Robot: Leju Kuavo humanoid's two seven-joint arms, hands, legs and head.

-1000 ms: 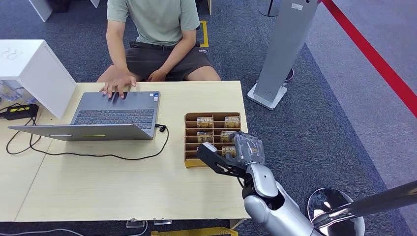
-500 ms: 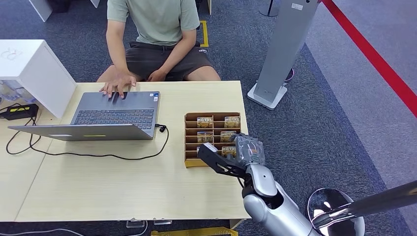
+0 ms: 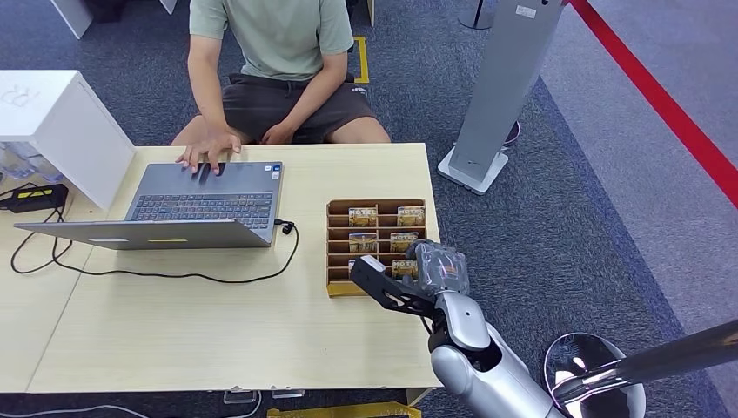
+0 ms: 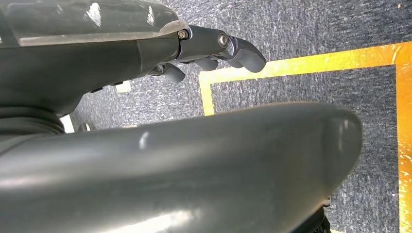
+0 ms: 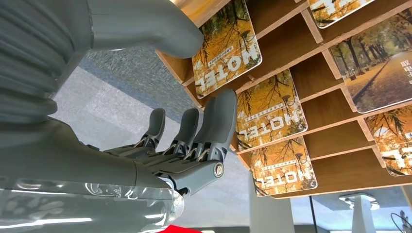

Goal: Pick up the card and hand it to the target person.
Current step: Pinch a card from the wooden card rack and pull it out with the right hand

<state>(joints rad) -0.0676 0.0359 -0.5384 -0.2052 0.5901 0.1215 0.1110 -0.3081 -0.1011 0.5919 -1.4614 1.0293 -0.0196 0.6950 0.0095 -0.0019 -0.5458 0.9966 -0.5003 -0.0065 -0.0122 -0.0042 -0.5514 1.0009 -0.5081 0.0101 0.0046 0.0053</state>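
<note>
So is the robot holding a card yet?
No. The right hand is open at the card rack, its fingers near a card but not gripping it.

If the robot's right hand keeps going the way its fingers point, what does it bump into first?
Most likely the nearest hotel card in the wooden card rack. The right hand has fingers reaching toward that rack's front rows, though exact depth is hard to judge.

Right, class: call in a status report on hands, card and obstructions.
Right hand open at the brown wooden card rack, thumb and fingers flanking an autumn-photo HOTEL card, not yet gripped. Left hand hangs empty above carpet. Nothing blocking.
</note>
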